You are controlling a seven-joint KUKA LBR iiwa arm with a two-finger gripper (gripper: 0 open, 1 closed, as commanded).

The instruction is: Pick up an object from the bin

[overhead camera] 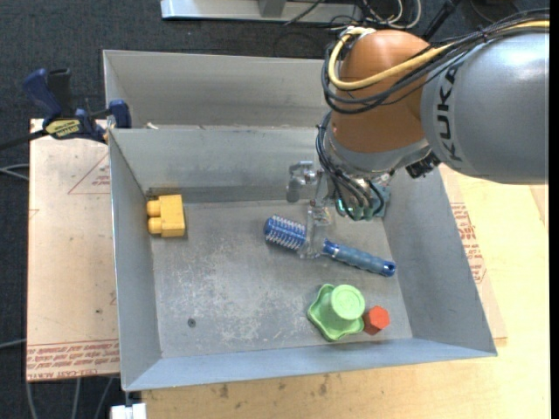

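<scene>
Camera view, from above and a little to one side.

Grey metal bin, sparse load: four loose things, mostly well apart.
- Yellow two-stud block alone at left, near the back wall.
- Blue brush right of centre, lying flat, bristled head to the left, handle running down and to the right.
- Green lobed cap near the front wall.
- Small red piece on the cap's right, touching or just beside it; cannot tell which.

Arm in from the right, orange wrist cover high over the bin's back right. Jaws low at the brush, over the narrow neck between bristle head and handle. Apart or together, cannot tell; not resolvable against the brush. No sign of lift: brush flat on the bin floor by the look of it.

Judged as the grasp step on the brush, lift not yet made.

Risks from here:
- Off-balance hold at the neck. Long handle on one side, so likely to droop or swivel on the way up.
- Narrow, probably slick neck. Could squirt sideways on closing, or slip out partway through the lift.
- Too deep a descent — jaws hard against the bin floor.
- Handle end not far from the green cap. Cap and red piece easily knocked by a swinging handle.
</scene>
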